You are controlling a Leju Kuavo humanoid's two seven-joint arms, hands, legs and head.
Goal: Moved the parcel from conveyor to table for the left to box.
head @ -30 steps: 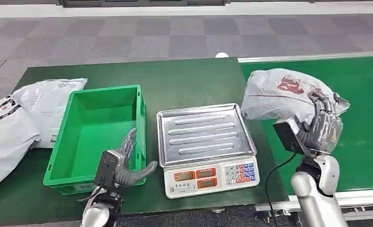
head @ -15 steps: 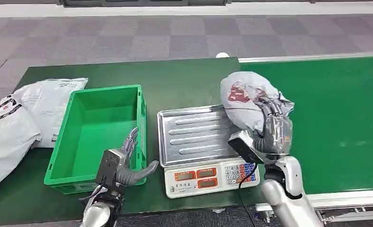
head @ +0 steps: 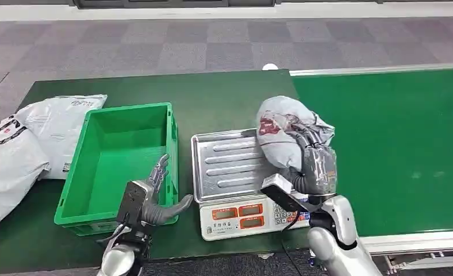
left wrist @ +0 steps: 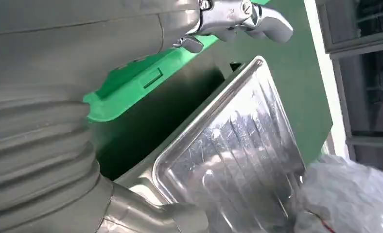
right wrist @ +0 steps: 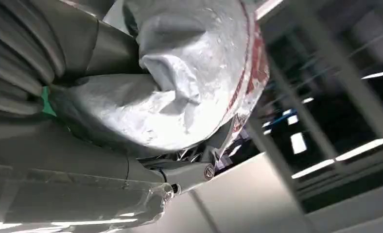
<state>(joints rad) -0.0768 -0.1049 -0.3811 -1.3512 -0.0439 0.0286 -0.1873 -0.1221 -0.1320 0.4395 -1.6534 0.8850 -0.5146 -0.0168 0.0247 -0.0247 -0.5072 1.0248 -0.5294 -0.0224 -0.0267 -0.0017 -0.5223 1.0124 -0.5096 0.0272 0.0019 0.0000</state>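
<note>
**Parcel held over the scale's right edge**

The right hand (head: 318, 167) grasps the grey parcel (head: 284, 135), fingers wrapped around its crumpled end. The parcel hangs over the right rim of the scale (head: 241, 175), above the metal tray, just inside the table (head: 224, 100) edge where the conveyor (head: 396, 132) begins. The left hand (head: 155, 201) is released, fingers spread, holding nothing, beside the near right corner of the green crate (head: 118, 158). Bare table runs behind the crate and scale. 2 white mailers (head: 34, 135) lie at the table's left edge.

Parcel-sorting station: conveyor (head: 396, 138), scale (head: 247, 178), green crate (head: 118, 164).
</note>
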